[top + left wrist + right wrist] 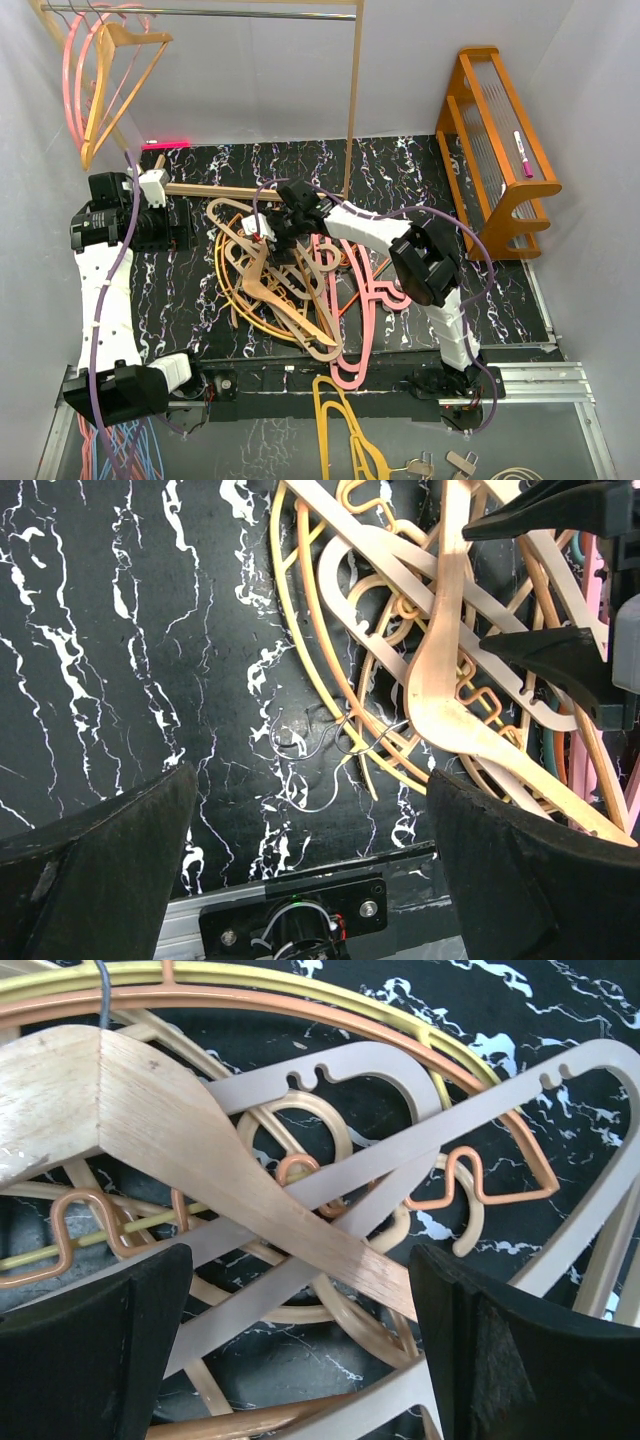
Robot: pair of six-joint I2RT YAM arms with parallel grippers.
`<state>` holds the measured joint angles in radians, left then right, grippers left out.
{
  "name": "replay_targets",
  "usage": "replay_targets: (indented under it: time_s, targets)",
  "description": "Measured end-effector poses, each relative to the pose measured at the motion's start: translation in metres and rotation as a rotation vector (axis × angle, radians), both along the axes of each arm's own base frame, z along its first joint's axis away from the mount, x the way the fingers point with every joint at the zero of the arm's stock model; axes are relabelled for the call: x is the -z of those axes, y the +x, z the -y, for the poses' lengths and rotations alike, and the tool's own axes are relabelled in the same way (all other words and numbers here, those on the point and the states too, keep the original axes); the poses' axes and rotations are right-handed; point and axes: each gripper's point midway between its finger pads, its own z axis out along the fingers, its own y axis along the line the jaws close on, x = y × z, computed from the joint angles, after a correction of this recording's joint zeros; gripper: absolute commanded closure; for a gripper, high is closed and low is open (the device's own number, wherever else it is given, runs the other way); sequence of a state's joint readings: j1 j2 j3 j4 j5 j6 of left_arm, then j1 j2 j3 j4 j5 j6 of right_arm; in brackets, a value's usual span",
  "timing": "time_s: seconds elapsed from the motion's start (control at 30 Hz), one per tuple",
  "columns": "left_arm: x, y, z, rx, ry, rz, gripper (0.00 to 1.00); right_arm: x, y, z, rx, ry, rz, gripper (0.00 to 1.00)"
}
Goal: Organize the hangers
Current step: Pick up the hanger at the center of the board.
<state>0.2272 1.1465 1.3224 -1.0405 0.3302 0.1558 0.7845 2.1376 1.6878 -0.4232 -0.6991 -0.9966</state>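
Hangers (285,295) lie in one tangled heap on the black marbled mat (190,300) of the tabletop, between the two arms.

Only the top view takes in the surroundings. A rail (200,12) at the back carries one hung wooden hanger (105,80) and a few hung pink hangers (70,60) at its left end. One orange rack (495,150) stands at the right with one pink marker (522,153) on it. One mustard hanger (340,425) lies past the mat's front edge, and one blue-and-pink bunch (115,450) lies off its near left corner.

Only the left wrist view shows a thin grey wire hook (340,742) on the mat just beside the heap, and a teal strip (548,750) within it. Both wrist views show the notches in two pale flat hangers (400,1070) and one orange wire hanger (460,1175) with squiggled bends.

The heap overlaps too much for a sure count. It holds roughly a dozen, among them one broad wooden hanger (200,1150) and at least two pink ones.

The left jaws hang spread wide over bare mat beside the heap, holding nothing. The right jaws are spread wide astride the broad wooden hanger's arm. Whether they touch it cannot be told.
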Motion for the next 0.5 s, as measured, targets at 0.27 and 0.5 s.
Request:
replay_targets:
  time_s: [0.27, 0.5]
  targets:
    - [-0.001, 0.0, 0.005, 0.016, -0.025, 0.004, 0.03, 0.002, -0.009, -0.011, -0.044, -0.01, -0.058, 0.13]
    - [0.0, -0.001, 0.006, 0.031, -0.023, 0.001, 0.03, 0.035, -0.017, -0.02, -0.061, -0.064, -0.125, 0.24]
